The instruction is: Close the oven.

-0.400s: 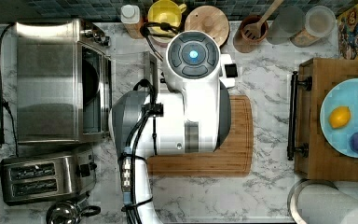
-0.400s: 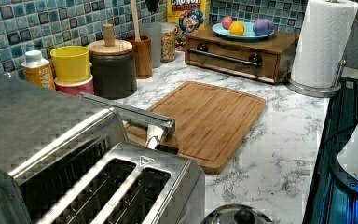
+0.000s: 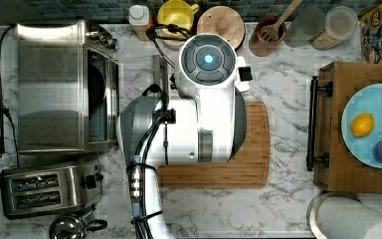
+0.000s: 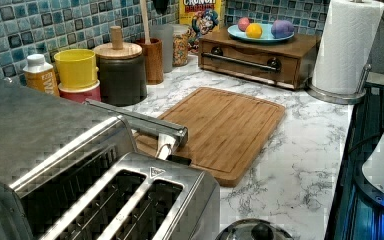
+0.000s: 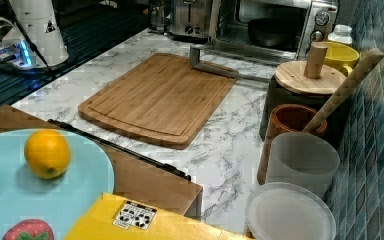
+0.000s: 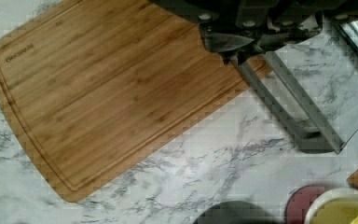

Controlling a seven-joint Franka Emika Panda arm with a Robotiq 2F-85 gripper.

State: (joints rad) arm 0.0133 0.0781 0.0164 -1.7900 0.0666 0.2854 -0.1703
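Oven door open, dark pan inside

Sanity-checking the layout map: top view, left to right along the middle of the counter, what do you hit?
oven → its open door's handle → robot arm → cutting board → wooden drawer box → blue plate of fruit.
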